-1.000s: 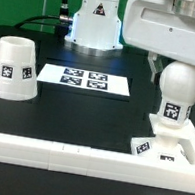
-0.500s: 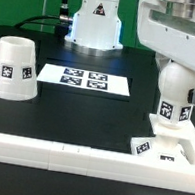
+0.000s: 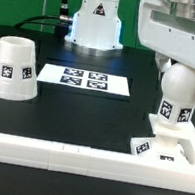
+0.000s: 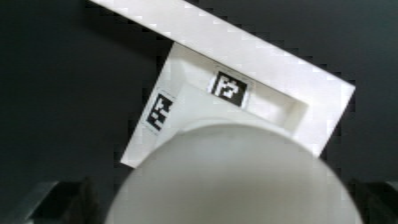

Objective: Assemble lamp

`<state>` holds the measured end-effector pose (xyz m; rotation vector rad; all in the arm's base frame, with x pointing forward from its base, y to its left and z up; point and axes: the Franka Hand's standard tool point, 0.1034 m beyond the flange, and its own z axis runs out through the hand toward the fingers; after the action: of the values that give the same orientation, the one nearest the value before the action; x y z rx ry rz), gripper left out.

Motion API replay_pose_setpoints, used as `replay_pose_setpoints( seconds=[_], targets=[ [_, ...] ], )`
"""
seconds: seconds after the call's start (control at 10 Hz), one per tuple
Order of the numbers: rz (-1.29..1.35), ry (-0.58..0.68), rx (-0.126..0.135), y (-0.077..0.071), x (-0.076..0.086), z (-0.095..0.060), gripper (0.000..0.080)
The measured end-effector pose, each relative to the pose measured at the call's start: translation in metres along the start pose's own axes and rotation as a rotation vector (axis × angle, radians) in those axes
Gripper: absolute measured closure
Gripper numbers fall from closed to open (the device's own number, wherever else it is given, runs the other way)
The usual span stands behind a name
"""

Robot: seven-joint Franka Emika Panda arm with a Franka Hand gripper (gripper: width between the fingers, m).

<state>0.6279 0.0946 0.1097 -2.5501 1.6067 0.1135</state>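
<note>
1. Over on the exterior view's right, the pincer [image 3: 178, 69] comes straight down onto the bulb [image 3: 176, 97]. It looks wide open around the bulb's round head, though the fingers are mostly hidden behind the wrist body, so that's a judgement.
2. The bulb stands upright with its long axis vertical, in line with the pincer above it. Its neck points down at the base [image 3: 179, 150].
3. That's the relation that matters: the base is directly under the bulb, right up against the long white rail [image 3: 56, 155]. In the wrist view the bulb head [image 4: 222, 170] covers the middle of the base [image 4: 196, 95], so they look lined up.
4. I can't tell if the neck is already seated in the base or just touching the top.
5. My guess is the next move is a straight push or twist down along that vertical axis.
6. The shade [image 3: 14, 70] sits untouched on the worktop [image 3: 82, 119], well apart on the exterior view's left, beside the marker board [image 3: 85, 80].
</note>
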Motion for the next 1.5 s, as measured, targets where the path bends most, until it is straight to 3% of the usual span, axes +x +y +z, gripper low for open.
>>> replay_pose_setpoints(
  seconds=[0.7,1.5],
  targets=[
    [-0.772,0.004,0.002,-0.0017,-0.0006,-0.0015,0.0101],
    [-1.454,0.032,-0.031,-0.0028,0.0016,-0.0016,0.0101]
  ],
)
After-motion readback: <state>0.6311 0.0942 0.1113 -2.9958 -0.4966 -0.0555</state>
